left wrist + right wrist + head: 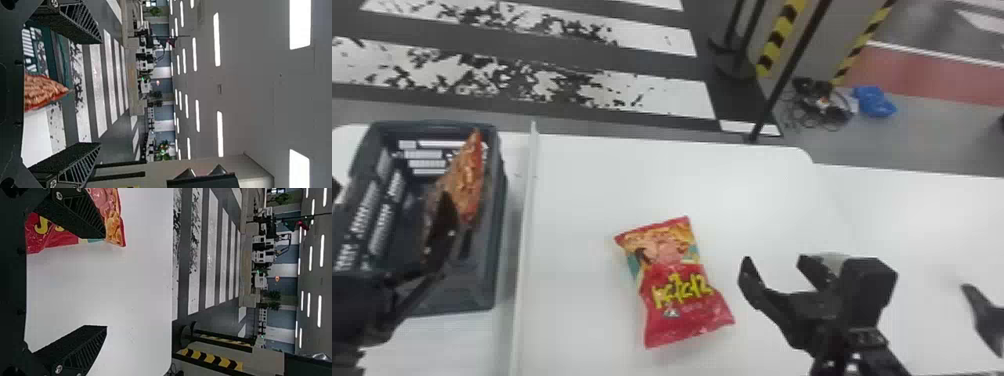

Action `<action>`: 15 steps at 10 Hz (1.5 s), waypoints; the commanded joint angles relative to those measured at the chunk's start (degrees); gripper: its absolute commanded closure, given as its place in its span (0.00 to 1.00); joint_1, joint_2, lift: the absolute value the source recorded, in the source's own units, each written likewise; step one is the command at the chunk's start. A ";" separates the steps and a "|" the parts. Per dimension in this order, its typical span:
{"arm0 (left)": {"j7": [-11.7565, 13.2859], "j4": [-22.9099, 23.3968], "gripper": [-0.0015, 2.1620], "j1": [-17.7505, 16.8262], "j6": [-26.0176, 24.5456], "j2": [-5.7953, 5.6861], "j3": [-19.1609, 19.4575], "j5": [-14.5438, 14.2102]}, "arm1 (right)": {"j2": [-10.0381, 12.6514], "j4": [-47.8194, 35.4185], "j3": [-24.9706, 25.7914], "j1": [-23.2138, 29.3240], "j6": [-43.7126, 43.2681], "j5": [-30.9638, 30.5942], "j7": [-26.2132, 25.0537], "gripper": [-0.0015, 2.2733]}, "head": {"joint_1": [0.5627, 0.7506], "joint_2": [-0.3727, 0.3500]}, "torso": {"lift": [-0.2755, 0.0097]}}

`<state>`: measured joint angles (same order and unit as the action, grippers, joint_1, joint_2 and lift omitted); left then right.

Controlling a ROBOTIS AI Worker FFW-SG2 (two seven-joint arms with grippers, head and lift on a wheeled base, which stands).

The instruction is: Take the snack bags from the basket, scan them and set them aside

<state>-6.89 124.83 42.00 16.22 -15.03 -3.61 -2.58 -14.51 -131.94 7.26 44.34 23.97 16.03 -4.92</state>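
A red snack bag [677,285] lies face up on the white table; it shows in the right wrist view as a red and yellow bag [55,235]. An orange-red snack bag [467,180] stands on edge in the dark basket [499,210]. My left gripper [391,197] is over the basket, one finger overlapping the orange bag's near side. In the left wrist view that bag [43,92] lies between the spread fingers of my left gripper [101,92], untouched by them. My right gripper [807,265], open in the right wrist view [105,282], is right of the red bag.
A raised strip [524,225] runs along the table [592,175] between the basket and the red bag. Beyond the far edge, a black pole [782,80] rises from the floor, near cables and a blue bundle [874,101].
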 commanded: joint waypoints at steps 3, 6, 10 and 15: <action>1.88 1.90 0.04 6.78 0.52 0.97 10.46 -7.52 | -0.08 1.34 -4.09 -0.13 1.83 -5.22 6.68 0.05 | 0.70 0.47 | 0.70; 7.33 1.99 0.04 9.06 2.81 3.16 13.36 -12.18 | -0.43 1.34 -10.77 0.40 -0.80 -19.02 8.26 0.05 | 0.70 0.69 | 0.70; 10.58 1.55 0.04 8.45 1.93 3.34 12.13 -12.53 | -6.58 5.47 -28.09 0.93 -1.33 -46.18 -5.80 0.05 | 0.70 0.78 | 0.70; 8.91 0.76 0.04 5.46 -1.41 3.34 7.21 -9.46 | -8.34 9.60 -40.74 -2.68 10.10 -54.53 -11.43 0.05 | 0.70 0.86 | 0.70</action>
<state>2.00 125.70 47.83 14.84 -11.69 4.15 -12.24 -22.84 -122.60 -32.47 42.31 32.71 -38.23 -16.35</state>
